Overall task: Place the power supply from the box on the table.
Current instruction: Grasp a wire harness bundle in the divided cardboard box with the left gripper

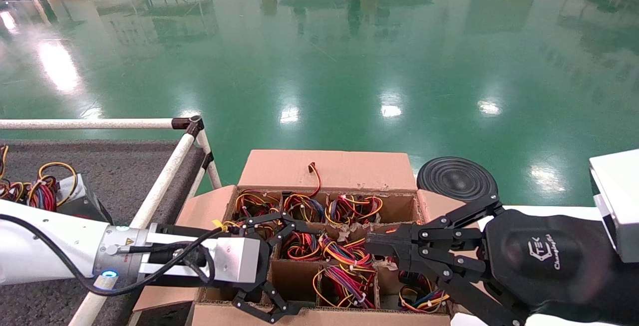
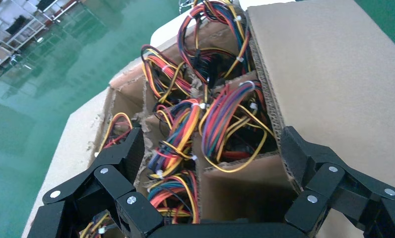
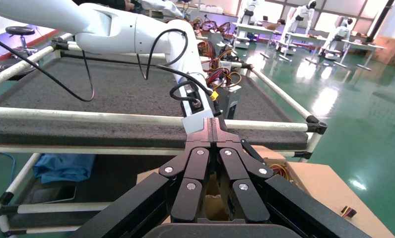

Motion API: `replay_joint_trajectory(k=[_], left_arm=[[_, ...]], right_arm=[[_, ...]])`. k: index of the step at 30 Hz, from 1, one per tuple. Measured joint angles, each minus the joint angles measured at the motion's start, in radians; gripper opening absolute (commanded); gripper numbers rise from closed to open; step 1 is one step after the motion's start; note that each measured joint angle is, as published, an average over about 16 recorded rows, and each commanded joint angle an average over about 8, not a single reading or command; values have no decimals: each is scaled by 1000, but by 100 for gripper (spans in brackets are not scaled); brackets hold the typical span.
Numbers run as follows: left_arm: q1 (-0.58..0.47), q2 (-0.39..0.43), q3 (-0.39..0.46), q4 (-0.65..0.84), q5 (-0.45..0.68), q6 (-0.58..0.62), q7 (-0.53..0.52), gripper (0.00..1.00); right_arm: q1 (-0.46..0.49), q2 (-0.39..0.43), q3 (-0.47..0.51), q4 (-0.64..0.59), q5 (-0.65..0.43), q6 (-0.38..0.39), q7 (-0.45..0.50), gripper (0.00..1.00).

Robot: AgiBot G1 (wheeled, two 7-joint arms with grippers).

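The left tool (image 1: 287,266) hangs spread wide over the box (image 1: 324,171) at 12 o'clock, holding nothing. The right tool (image 1: 372,244), fingers pressed together, hovers over wire-filled cells. Several power supplies lie on the counter (image 1: 115,166) at 9 o'clock.

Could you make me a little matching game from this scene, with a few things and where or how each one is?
Things:
1. left gripper
2. right gripper
3. box
4. table

States:
A. dark grey, edged by white rails
B. fingers spread wide over the box's near-left cells
C. brown cardboard, cells holding coloured wire bundles
D. fingers closed together above the box

Pairs: 1-B, 2-D, 3-C, 4-A
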Motion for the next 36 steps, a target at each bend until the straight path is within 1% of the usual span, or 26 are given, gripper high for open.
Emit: replay_joint_trajectory(k=[26,36], left_arm=[[-10,29,38,9,-48,-20,20,100],[-23,46,63,-3,-52,-57,60,100]], right_arm=[[0,0,0,0,0,0,0,0],[0,0,0,0,0,0,0,0]])
